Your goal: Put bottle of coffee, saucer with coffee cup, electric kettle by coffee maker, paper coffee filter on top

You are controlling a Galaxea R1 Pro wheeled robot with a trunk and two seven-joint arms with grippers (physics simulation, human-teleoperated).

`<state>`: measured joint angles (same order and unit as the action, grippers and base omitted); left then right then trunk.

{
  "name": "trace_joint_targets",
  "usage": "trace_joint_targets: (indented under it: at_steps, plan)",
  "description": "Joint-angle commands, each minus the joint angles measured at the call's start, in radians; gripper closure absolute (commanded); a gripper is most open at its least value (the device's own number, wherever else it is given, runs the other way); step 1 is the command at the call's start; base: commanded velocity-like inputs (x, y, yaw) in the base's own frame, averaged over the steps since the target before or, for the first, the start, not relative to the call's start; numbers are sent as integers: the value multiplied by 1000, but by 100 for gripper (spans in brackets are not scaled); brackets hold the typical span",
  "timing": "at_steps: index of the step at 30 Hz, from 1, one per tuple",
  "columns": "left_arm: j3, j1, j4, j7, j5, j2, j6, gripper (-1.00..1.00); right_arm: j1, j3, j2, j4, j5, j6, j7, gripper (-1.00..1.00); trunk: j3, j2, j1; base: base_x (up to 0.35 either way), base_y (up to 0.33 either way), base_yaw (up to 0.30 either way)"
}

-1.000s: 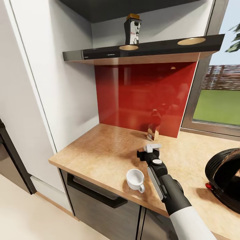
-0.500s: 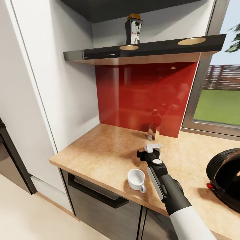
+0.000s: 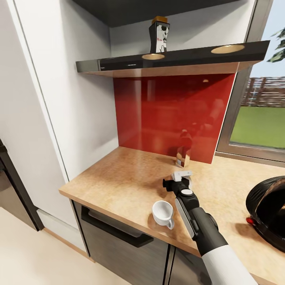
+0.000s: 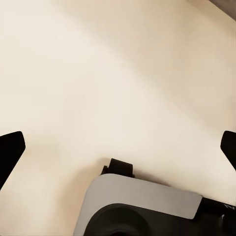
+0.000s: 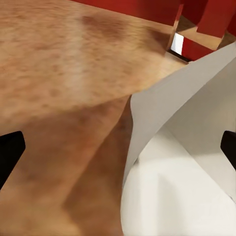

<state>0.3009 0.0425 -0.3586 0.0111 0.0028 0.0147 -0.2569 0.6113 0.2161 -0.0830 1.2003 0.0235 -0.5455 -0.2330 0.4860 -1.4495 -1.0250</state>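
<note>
Head view: my right gripper [image 3: 181, 175] hangs low over the pale wood-look kitchen countertop [image 3: 118, 186]. The tiny white coffee cup [image 3: 163, 213] stands just beside my forearm, near the front edge. The rounded dark electric kettle [image 3: 267, 211] sits off to my right.
Shelf: the small mustard-topped bottle of coffee [image 3: 158, 35] stands upright, high above my gripper.
Right wrist view: my dark fingertips [image 5: 10, 150] are spread wide, and the thin white paper coffee filter [image 5: 182, 147] lies between them.
Left wrist view: my left fingertips [image 4: 10, 150] are spread wide too, holding nothing.

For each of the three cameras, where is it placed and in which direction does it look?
Head view: from the robot's head, looking forward and down at the countertop, cup, kettle and the bottle on the shelf; the right arm shows.
Left wrist view: on the left arm, facing a pale plain surface; dark fingertips at the edges.
Right wrist view: on the right arm, facing the countertop and a white filter close up.
Shared: head and right wrist views both show the countertop and red backsplash.
</note>
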Motion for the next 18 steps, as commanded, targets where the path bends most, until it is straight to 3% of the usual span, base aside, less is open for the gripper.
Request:
trace_joint_targets:
  at_steps: [1,18]
  plan:
    - [3,0,-2,1,0,1,-1,-100,1,2,0,1,3,-5,-7,-100,1,-1,0,0,0,0]
    - [3,0,-2,1,0,1,-1,-100,1,2,0,1,3,-5,-7,-100,1,-1,0,0,0,0]
